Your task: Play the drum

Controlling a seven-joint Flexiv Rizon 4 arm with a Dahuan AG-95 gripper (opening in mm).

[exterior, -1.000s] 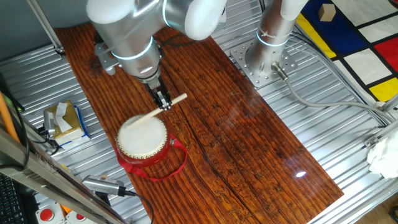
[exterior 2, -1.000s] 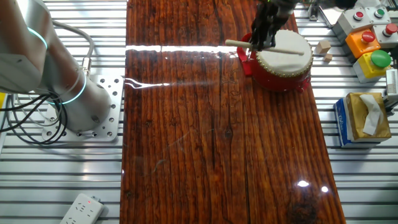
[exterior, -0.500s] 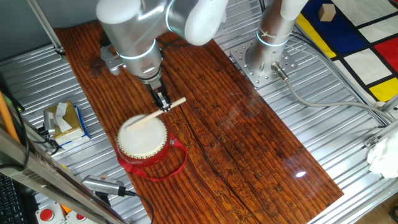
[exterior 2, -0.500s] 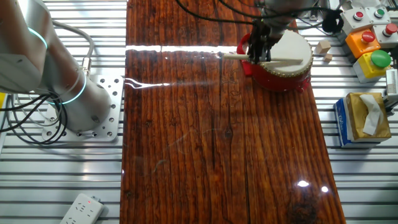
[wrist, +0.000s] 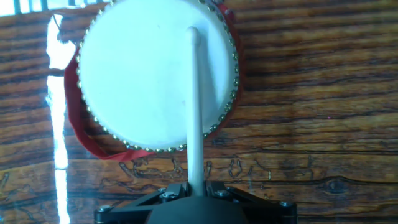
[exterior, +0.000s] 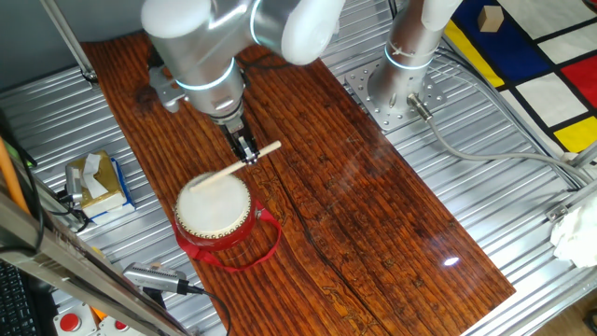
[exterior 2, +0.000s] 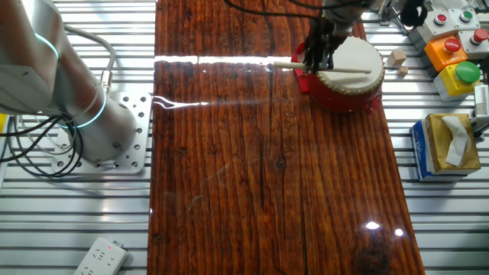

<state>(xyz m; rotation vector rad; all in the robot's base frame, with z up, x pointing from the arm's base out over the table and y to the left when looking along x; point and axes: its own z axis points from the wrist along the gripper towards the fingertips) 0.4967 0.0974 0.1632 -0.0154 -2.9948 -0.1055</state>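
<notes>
The drum (exterior: pixel 214 207) is small and round, with a cream-white skin, red body, gold studs and a red strap loop (exterior: pixel 263 245). It stands on the wooden board, and also shows in the other fixed view (exterior 2: pixel 349 66) and the hand view (wrist: pixel 146 74). My gripper (exterior: pixel 246 152) is shut on a pale wooden drumstick (exterior: pixel 233 167), just beside the drum's rim. The stick reaches over the skin (wrist: pixel 194 93); its tip lies at or just above the skin. In the other fixed view the gripper (exterior 2: pixel 314 64) sits at the drum's left edge.
A tissue box (exterior: pixel 94 181) lies on the metal table left of the board. Coloured button boxes (exterior 2: pixel 451 47) and small wooden blocks (exterior 2: pixel 396 58) sit near the drum. The arm's base (exterior: pixel 401 65) is bolted at the board's far side. A power strip (exterior 2: pixel 100 257) lies near one corner.
The gripper and stick shifted slightly: the hand dipped toward the drum half a second ago and has come back up a little. The drum has not moved.
</notes>
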